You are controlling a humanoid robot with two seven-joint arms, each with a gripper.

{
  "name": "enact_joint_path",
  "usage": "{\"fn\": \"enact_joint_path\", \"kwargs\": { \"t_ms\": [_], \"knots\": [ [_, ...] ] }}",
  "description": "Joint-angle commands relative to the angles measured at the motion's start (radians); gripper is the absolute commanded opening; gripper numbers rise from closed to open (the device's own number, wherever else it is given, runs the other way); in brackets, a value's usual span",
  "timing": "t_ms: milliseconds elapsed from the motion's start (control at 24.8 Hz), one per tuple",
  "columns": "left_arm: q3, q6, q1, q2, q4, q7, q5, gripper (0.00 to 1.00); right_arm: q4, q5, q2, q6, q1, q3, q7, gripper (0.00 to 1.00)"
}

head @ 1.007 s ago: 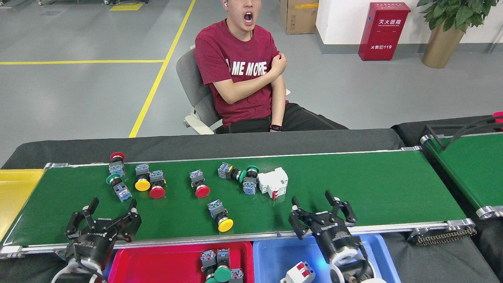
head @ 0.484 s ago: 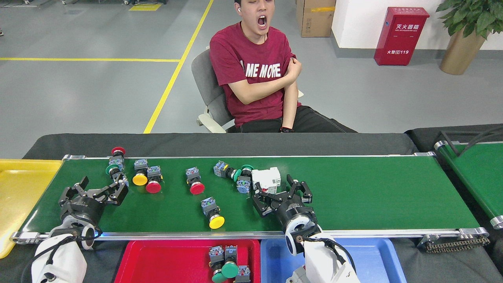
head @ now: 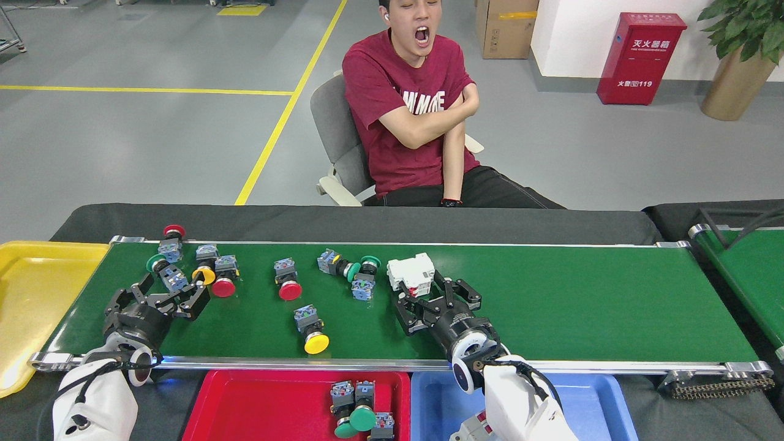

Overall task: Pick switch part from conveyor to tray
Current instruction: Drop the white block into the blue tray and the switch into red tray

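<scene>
Right gripper [head: 436, 301] sits low over the green conveyor [head: 582, 300] with its black fingers closing around the white switch part [head: 411, 275] on the belt. That arm comes up from the bottom edge, its white forearm crossing over the blue tray [head: 588, 407] and the silver front rail, wrist angled toward the far left.

Left gripper [head: 165, 297] is spread open, lying low over the left end of the belt. Its fingertips reach right up to a push button with a green cap [head: 163, 272] and one with a yellow cap [head: 204, 269]; can't tell if they actually touch. A red one [head: 224, 283] sits just beside those, and another red cap [head: 173, 231] stands at the far rail.

More buttons are scattered mid-belt: a red one [head: 288, 285], a yellow one [head: 313, 334] nearer the front, and a pair with green caps [head: 358, 274] right next to the white part on its left, so that side is pretty crowded.

Below the belt the red tray [head: 245, 407] has a few buttons in it, a green cap among them. A yellow tray [head: 30, 294] sits off the left end. A person in a red shirt [head: 410, 116] sits on a chair behind the table, arms crossed.
</scene>
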Motion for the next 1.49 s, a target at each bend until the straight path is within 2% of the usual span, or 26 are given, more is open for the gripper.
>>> {"fn": "enact_joint_path", "kwargs": {
  "t_ms": [0,121,242,363,443,484,564,645,766,806,886,927,1048,1168,1330,1451],
  "knots": [
    [0.002,0.115,-0.026,0.032,0.038,0.012,0.003,0.97,-0.081,-0.019,-0.022,-0.089,-0.020,-0.006,0.013,0.10],
    [0.001,0.261,-0.026,0.065,0.090,0.015,0.005,0.90,-0.180,-0.098,-0.128,-0.253,0.010,-0.025,0.059,0.13],
    [0.004,0.333,-0.026,0.085,0.104,0.015,0.025,0.78,-0.337,-0.189,-0.275,-0.439,0.109,-0.078,0.081,0.14],
    [0.001,0.328,-0.023,0.088,0.105,0.015,0.091,0.60,-0.473,-0.276,-0.453,-0.695,0.284,-0.219,0.082,0.14],
    [0.002,0.326,-0.017,0.087,0.107,0.015,0.107,0.53,-0.512,-0.295,-0.512,-0.709,0.398,-0.321,0.090,0.14],
    [0.002,0.328,-0.013,0.087,0.107,0.015,0.109,0.52,-0.516,-0.295,-0.524,-0.709,0.448,-0.373,0.093,0.14],
    [0.002,0.323,-0.006,0.088,0.107,0.015,0.109,0.45,-0.516,-0.290,-0.527,-0.709,0.525,-0.430,0.099,0.14],
    [0.002,0.322,0.003,0.088,0.107,0.017,0.112,0.41,-0.523,-0.290,-0.530,-0.709,0.576,-0.436,0.100,0.14],
    [0.002,0.314,0.017,0.091,0.099,0.057,0.147,0.34,-0.524,-0.273,-0.521,-0.709,0.602,-0.434,0.116,0.16],
    [0.001,0.300,0.023,0.091,0.098,0.097,0.153,0.31,-0.524,-0.273,-0.515,-0.709,0.603,-0.434,0.131,0.25],
    [0.001,0.256,0.033,0.090,0.087,0.147,0.153,0.25,-0.524,-0.273,-0.487,-0.709,0.603,-0.440,0.171,0.92],
    [0.001,0.218,0.046,0.090,0.073,0.158,0.153,0.25,-0.524,-0.278,-0.476,-0.709,0.603,-0.448,0.193,0.98],
    [0.002,0.126,0.101,0.091,-0.014,0.161,0.153,0.20,-0.547,-0.281,-0.465,-0.709,0.603,-0.496,0.200,0.98],
    [0.002,0.001,0.217,0.091,-0.187,0.161,0.153,0.16,-0.562,-0.283,-0.461,-0.709,0.605,-0.531,0.200,0.98],
    [0.010,-0.221,0.388,0.088,-0.428,0.161,0.153,0.14,-0.584,-0.283,-0.331,-0.709,0.579,-0.669,0.200,0.98],
    [0.011,-0.381,0.491,0.078,-0.592,0.160,0.155,0.14,-0.593,-0.278,-0.301,-0.689,0.550,-0.701,0.200,0.97]
  ]
}}
